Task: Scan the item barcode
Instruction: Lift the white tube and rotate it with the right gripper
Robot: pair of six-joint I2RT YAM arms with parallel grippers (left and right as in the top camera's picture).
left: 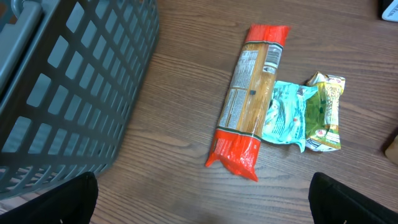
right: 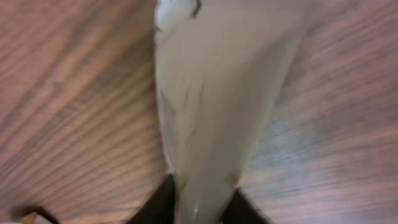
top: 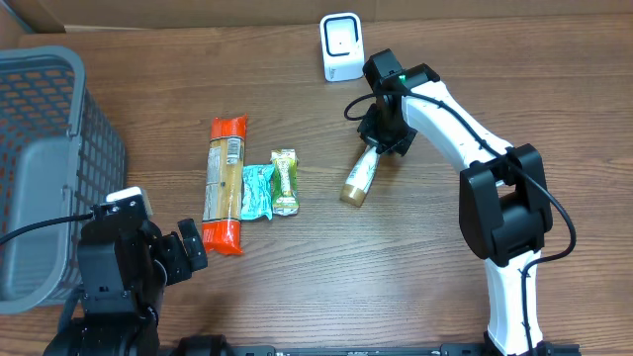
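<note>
Pale tube (right: 214, 93) in right gripper (right: 202, 205)

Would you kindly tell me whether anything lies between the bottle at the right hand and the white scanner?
Nothing visible does. Only bare table separates the bottle, which the right hand clasps, from the scanner behind it. The packets lie well off toward the left arm.

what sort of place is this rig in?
Probably a mock store checkout on a wooden table: white barcode scanner at the back, grey shopping basket at left, and groceries such as a pasta pack and a bottle.
</note>
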